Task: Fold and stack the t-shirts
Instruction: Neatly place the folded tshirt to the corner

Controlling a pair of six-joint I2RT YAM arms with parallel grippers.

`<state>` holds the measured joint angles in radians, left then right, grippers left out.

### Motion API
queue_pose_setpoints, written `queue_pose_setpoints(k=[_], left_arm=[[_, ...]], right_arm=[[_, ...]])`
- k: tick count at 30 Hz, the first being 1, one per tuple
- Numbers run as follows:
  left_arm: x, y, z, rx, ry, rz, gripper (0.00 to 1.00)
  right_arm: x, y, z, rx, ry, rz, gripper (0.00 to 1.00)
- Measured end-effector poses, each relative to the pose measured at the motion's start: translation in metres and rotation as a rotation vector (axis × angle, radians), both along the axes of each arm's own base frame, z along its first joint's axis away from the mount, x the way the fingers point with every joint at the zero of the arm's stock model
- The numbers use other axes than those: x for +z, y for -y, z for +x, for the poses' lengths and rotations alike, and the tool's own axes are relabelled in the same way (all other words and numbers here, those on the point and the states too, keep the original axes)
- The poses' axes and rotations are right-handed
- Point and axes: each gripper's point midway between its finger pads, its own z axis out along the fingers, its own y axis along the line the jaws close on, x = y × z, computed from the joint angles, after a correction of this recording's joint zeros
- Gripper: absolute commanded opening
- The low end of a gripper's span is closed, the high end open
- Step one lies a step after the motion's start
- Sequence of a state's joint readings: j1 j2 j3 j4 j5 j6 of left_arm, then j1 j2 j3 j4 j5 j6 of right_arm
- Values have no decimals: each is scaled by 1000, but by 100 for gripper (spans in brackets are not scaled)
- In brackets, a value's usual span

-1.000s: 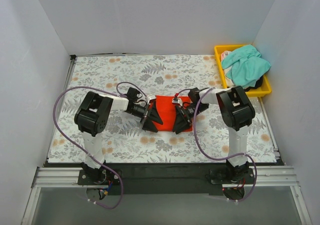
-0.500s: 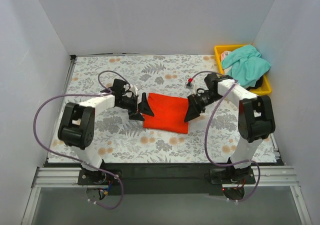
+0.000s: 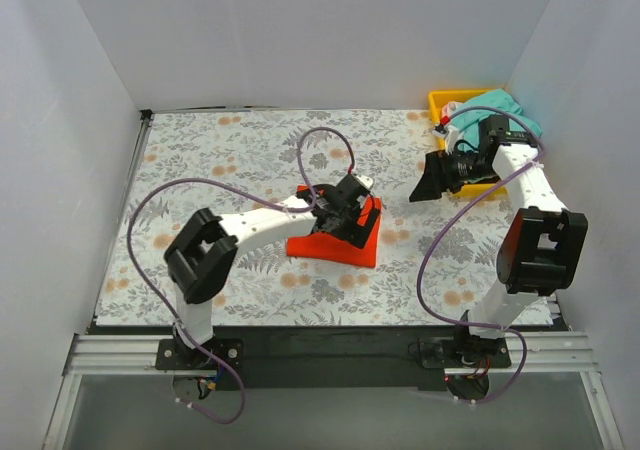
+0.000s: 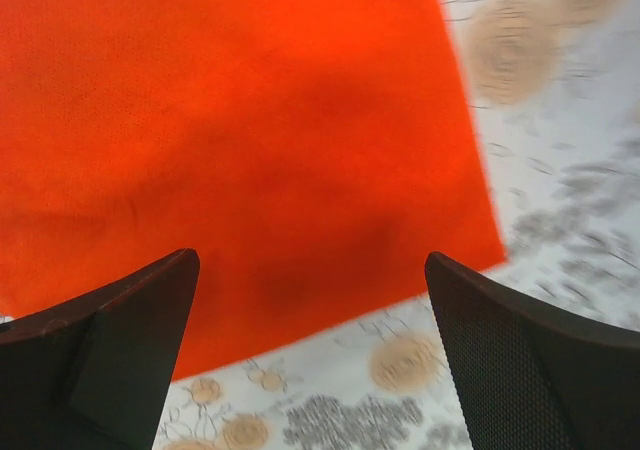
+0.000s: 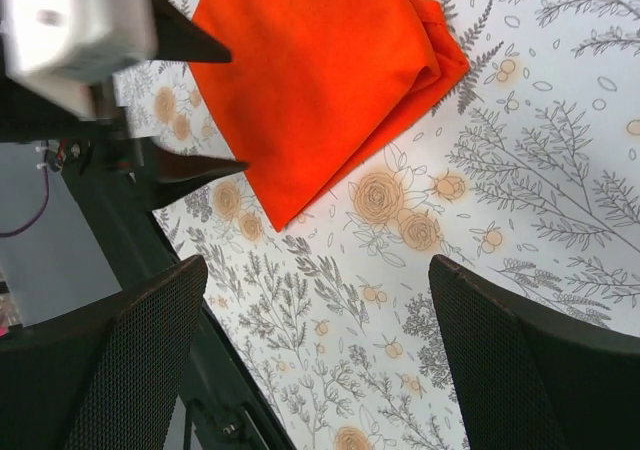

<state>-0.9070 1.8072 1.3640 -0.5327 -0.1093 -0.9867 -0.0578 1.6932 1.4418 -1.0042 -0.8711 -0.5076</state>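
The orange-red t-shirt [image 3: 330,244] lies folded into a flat rectangle in the middle of the floral table. My left gripper [image 3: 346,217] hovers over its right half, open; in the left wrist view the shirt [image 4: 240,120] fills the upper left, and its near edge runs between the spread fingertips [image 4: 130,320]. My right gripper [image 3: 428,180] stands open in the air, right of the shirt and beside the bin, holding nothing. Its wrist view looks down on the folded shirt [image 5: 320,70] and the left gripper [image 5: 185,100]. The teal-green t-shirt [image 3: 522,122] lies crumpled in the bin, partly hidden by the right arm.
The yellow bin [image 3: 437,99] sits at the table's back right corner with other cloth under the teal shirt. White walls close in the left, back and right sides. Purple cables [image 3: 325,145] loop above both arms. The black base rail [image 3: 320,342] runs along the near edge.
The left gripper has swung right, from the shirt's left edge to over its right half. The right gripper has drawn back up and right towards the bin. Both stayed open.
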Motion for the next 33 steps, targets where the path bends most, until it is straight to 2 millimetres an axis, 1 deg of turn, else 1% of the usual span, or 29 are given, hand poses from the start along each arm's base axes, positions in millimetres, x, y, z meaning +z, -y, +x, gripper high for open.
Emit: queue_pose_setpoints(k=[1, 3, 5, 7, 10, 13, 16, 18, 19, 22, 27, 29, 33], left_arm=[[-17, 0, 4, 20, 0, 57, 97], [-48, -9, 9, 58, -8, 161, 97], [-71, -18, 10, 93, -33, 220, 97], [-66, -19, 17, 112, -19, 218, 97], [-72, -31, 25, 148, -49, 211, 97], [-74, -53, 48, 208, -70, 193, 97], [-74, -95, 81, 296, -75, 188, 97], [-75, -129, 102, 343, -76, 190, 97], [-75, -143, 110, 363, -74, 190, 97], [-74, -198, 134, 396, -77, 196, 97], [-75, -278, 157, 374, -98, 208, 98], [-75, -305, 166, 360, -108, 205, 97], [-76, -371, 194, 336, -116, 206, 97]], right_arm=[[-2, 1, -1, -4, -8, -3, 98], [-6, 1, -5, -5, -27, -2, 98], [-11, 0, -11, -5, -51, -1, 98], [-14, -1, -16, -3, -73, -1, 98], [-16, 0, -17, -4, -82, -8, 98], [-18, 2, -17, -8, -82, -23, 98], [-20, 3, -17, -11, -84, -32, 98], [-21, 3, -17, -12, -88, -33, 98], [-21, 3, -17, -12, -89, -32, 98], [-24, 4, -16, -12, -98, -35, 98], [-29, 5, -14, -14, -111, -45, 98], [-29, 6, -12, -15, -111, -45, 98], [-31, 6, -8, -17, -120, -45, 98]])
